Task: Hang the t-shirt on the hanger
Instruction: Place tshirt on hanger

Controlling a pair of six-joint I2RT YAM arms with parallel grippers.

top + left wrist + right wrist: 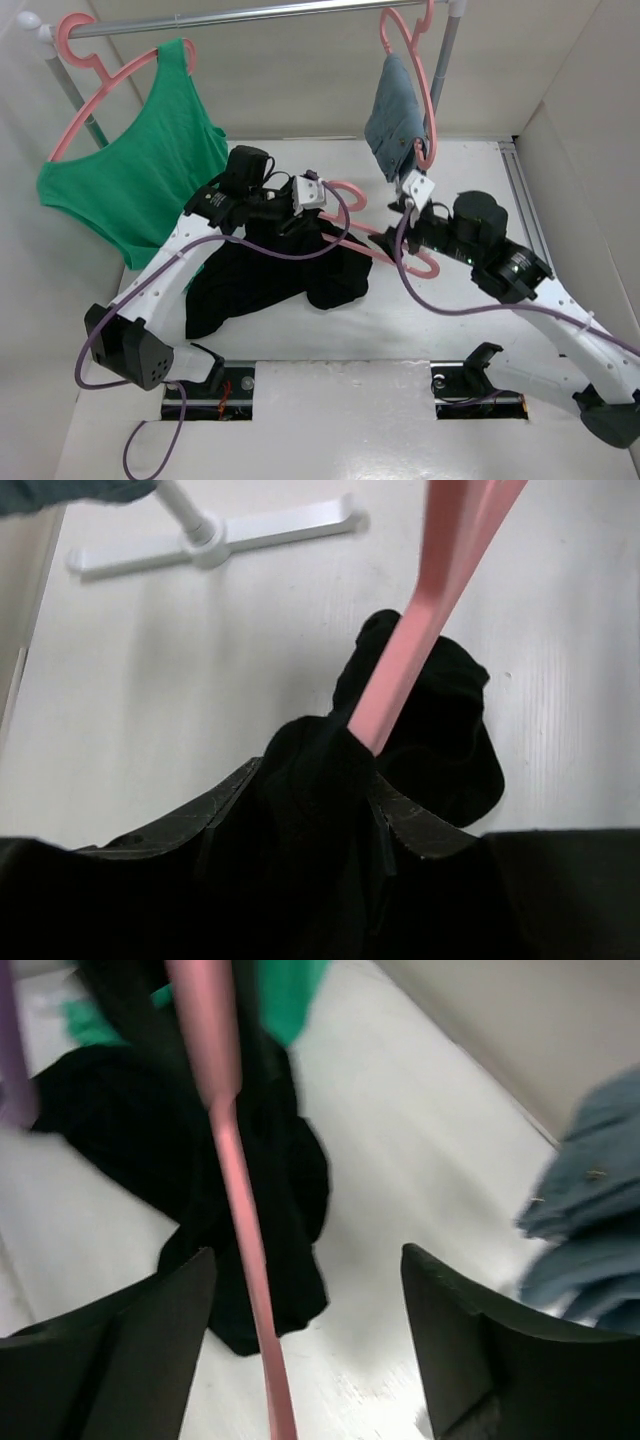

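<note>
Two grippers: right gripper [308, 1260], jaws wide apart, salmon-pink plastic hanger [240, 1240] passing between them untouched; left gripper [310, 810], clamped on bunched black cloth t-shirt [270, 280], hanger arm entering the cloth. T-shirt drapes from centre frame down onto white table [450, 320].

Matt cloth t-shirt [270, 278], probably plastic hanger [362, 248]

Left gripper [315, 800]: fingertips buried in t-shirt [440, 750] cloth; gripping it.
Hanger [400, 670]: lower end hidden inside that cloth, upper end cut by the picture edge.
Denim cloth [590, 1210]: blurred, cropped at the right wrist view's edge.
</note>
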